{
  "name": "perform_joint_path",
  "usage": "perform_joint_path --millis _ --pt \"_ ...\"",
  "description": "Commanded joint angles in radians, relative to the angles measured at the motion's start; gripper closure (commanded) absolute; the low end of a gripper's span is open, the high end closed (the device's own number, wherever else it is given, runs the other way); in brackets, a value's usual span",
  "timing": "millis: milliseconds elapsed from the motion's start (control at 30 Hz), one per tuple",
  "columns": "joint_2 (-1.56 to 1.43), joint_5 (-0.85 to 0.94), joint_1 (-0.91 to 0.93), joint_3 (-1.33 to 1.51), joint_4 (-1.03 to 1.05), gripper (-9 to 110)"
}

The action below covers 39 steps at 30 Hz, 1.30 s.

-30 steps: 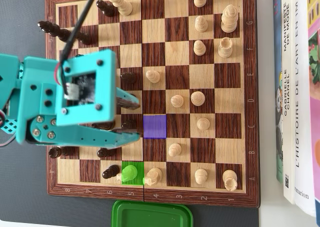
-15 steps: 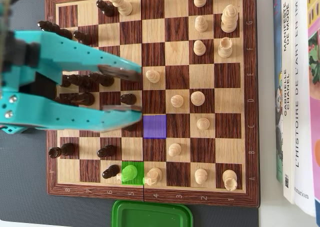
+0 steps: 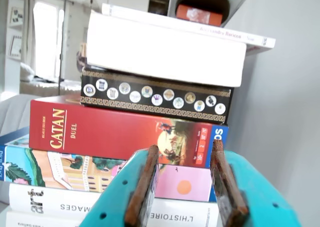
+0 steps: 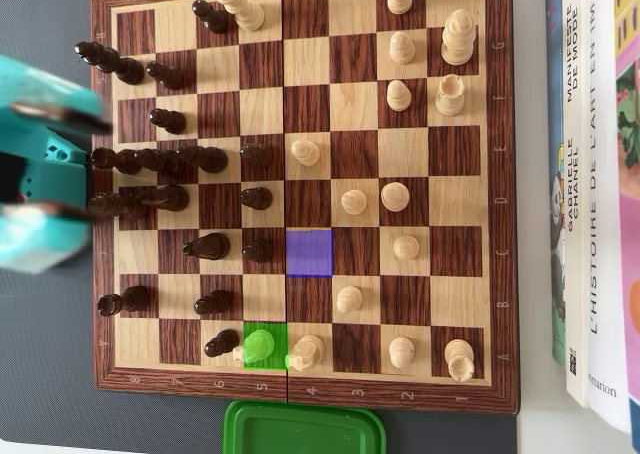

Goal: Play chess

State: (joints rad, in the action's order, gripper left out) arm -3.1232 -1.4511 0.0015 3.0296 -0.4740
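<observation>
Teal end effector sits off the chessboard at overhead view's left, jaws partly open w/ nothing between. Green-marked pawn stands on the bottom row, purple square empty above-right. Judged mid-move; arm raised, turned away from the board.

The chessboard is chequered dark brown and tan; one square is tinted purple, another green.

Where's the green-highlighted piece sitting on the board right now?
In the overhead view, the green-highlighted piece stands in the bottom row, between a dark piece on its left and a light piece on its right.
</observation>
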Motion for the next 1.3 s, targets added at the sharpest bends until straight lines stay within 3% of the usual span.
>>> perform_joint_path --millis 0,167,567,1267 --pt "-0.084 -0.006 0.008 0.029 -0.087 86" --pt "-0.229 -0.006 0.008 0.115 -0.137 86" --pt "-0.222 -0.002 -0.002 0.129 -0.451 86" --pt "-0.222 0.0 0.006 0.129 -1.192 86"
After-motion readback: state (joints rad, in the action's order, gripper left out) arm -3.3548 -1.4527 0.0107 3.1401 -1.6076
